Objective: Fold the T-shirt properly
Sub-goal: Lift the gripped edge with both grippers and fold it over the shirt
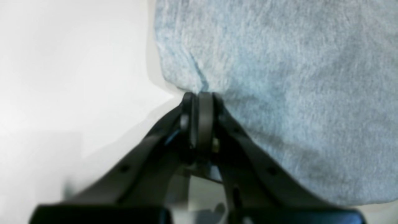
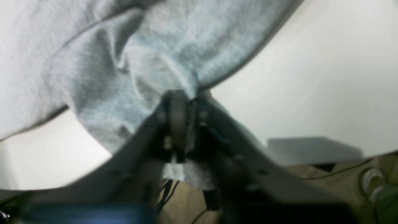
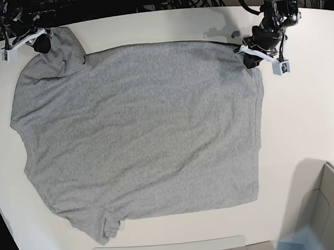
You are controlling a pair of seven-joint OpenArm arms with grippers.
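Left wrist view: the left end effector (image 1: 202, 96) is clenched on the edge of the T-shirt (image 1: 279, 77), its jaws pressed together with a pinch of grey fabric puckering just above them. White surface (image 1: 68, 77) lies bare beside the cloth.

Right wrist view: the right end effector (image 2: 183, 96) is likewise grasping the T-shirt (image 2: 140, 62), with a bunched fold of sleeve gathered into its tips and loose wrinkles trailing off behind.

Base view: the T-shirt (image 3: 144, 133) lies spread flat, plain side up, over the middle of the surface (image 3: 307, 124). The right end effector (image 3: 44, 43) holds cloth near the far left corner, and the left end effector (image 3: 250, 56) holds the garment's edge toward the far right.

To fold well, both arms should probably lift together, evenly, keeping the held edge taut so that it carries over toward the near edge without sagging or twisting. The right-hand grip looks bunched, so that side may drape unevenly.
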